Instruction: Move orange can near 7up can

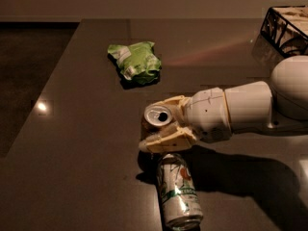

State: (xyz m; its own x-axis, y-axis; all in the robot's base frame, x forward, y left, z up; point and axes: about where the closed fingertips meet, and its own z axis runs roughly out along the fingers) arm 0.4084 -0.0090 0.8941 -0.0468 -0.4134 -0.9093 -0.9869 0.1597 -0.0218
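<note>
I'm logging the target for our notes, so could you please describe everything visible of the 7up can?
The 7up can lies on its side on the dark table, low in the view: white metal with green print, a red dot and silver ends. Its far end lies close by the gripper, which is opening around the orange can; contact between gripper and 7up can cannot be told.

Dim and brownish throughout, darkest beyond the left edge of the tabletop (pixel 86 177). Shows one small bright glare spot at the left and a faint reddish streak toward the far right. Throws a heavy shadow below the pale claw (pixel 149 126), opening mid-frame around the orange can (pixel 158 115), beside the 7up can (pixel 177 196).
</note>
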